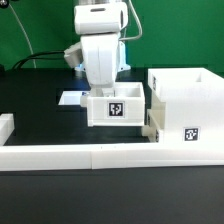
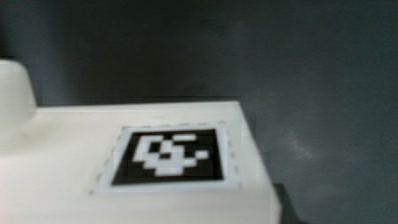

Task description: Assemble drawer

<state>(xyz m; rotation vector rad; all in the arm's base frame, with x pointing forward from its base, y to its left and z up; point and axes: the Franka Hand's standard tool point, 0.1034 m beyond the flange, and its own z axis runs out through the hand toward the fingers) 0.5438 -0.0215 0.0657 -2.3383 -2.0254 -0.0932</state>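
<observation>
A white drawer tray [image 1: 116, 107] with a black-and-white tag on its near face is held by my gripper above the middle of the table, a little clear of the open left side of the tall white housing [image 1: 186, 100]. The housing carries a small tag low on its front. My gripper [image 1: 107, 90] reaches straight down into the tray from above, and its fingertips are hidden behind the tray's wall. The wrist view shows a white tagged face of the tray [image 2: 173, 155] very close and blurred, with no fingers to be made out. A small white part [image 1: 151, 124] shows at the housing's lower left corner.
Long low white wall strips [image 1: 90, 156] run along the near side, with a short white block [image 1: 5, 126] at the exterior view's left. The marker board [image 1: 72, 98] lies flat behind the tray. Dark cables hang at the back left.
</observation>
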